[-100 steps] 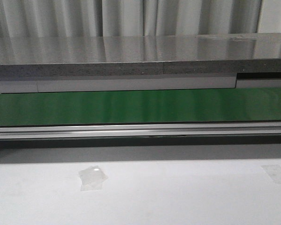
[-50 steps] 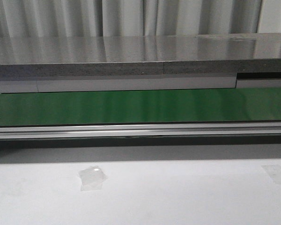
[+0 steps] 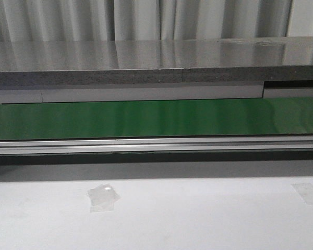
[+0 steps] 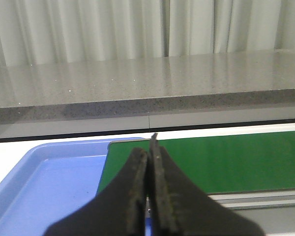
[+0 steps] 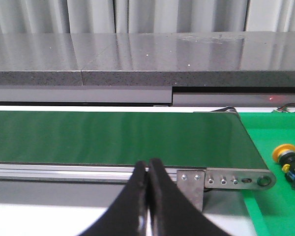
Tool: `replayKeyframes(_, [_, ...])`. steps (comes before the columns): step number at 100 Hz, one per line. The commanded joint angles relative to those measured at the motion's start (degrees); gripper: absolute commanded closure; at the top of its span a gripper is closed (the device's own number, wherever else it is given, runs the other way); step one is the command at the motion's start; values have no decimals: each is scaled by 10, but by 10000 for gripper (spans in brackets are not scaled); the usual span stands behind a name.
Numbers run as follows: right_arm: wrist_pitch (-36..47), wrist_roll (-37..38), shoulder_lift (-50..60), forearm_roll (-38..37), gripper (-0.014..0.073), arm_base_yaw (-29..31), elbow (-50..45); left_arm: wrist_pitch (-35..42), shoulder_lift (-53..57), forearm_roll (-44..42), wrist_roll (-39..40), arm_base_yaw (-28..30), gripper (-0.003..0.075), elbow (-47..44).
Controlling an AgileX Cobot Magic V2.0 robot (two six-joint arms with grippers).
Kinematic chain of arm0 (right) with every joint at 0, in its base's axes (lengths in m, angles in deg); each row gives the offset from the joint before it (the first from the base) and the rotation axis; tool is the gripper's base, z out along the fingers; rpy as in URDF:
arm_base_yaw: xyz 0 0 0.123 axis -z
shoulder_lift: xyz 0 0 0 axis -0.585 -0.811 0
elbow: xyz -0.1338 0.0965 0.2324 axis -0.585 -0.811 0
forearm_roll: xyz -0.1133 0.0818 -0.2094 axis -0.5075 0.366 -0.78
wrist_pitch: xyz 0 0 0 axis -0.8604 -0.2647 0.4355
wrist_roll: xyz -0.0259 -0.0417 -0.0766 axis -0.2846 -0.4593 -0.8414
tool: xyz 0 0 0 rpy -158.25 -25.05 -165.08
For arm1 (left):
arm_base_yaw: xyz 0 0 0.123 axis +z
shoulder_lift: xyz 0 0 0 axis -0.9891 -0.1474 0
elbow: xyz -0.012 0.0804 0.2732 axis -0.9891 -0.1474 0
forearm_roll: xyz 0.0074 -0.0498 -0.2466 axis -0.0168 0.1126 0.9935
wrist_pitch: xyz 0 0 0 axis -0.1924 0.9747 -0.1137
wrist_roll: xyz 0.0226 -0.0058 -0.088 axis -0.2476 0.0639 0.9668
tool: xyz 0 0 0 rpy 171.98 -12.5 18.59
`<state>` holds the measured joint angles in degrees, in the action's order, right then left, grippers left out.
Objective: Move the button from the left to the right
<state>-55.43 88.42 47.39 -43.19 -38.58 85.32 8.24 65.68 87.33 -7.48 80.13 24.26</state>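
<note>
The button (image 5: 287, 155), with a yellow-orange round head and a black body, lies on a bright green surface (image 5: 280, 206) just past the conveyor's end; it shows only in the right wrist view. My right gripper (image 5: 147, 164) is shut and empty, in front of the belt rail, well apart from the button. My left gripper (image 4: 150, 147) is shut and empty, before the other end of the green belt (image 4: 226, 160) and an empty blue tray (image 4: 49, 187). Neither gripper nor the button shows in the front view.
A green conveyor belt (image 3: 156, 119) with an aluminium rail (image 3: 156, 145) runs across the front view. A grey stone counter (image 3: 156, 62) and curtains stand behind it. Pieces of clear tape (image 3: 103, 197) lie on the white table (image 3: 198, 219). A metal bracket (image 5: 236, 179) ends the belt.
</note>
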Motion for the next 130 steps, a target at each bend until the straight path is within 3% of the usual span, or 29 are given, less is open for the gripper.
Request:
replayKeyframes(1, [51,0,12,-6,662,0,9,49,18,0,6,2,740,-1])
replayKeyframes(38, [51,0,12,-6,662,0,9,108,22,-3,6,2,740,-40])
replayKeyframes(130, [51,0,12,-6,662,0,9,105,22,0,6,2,740,-40])
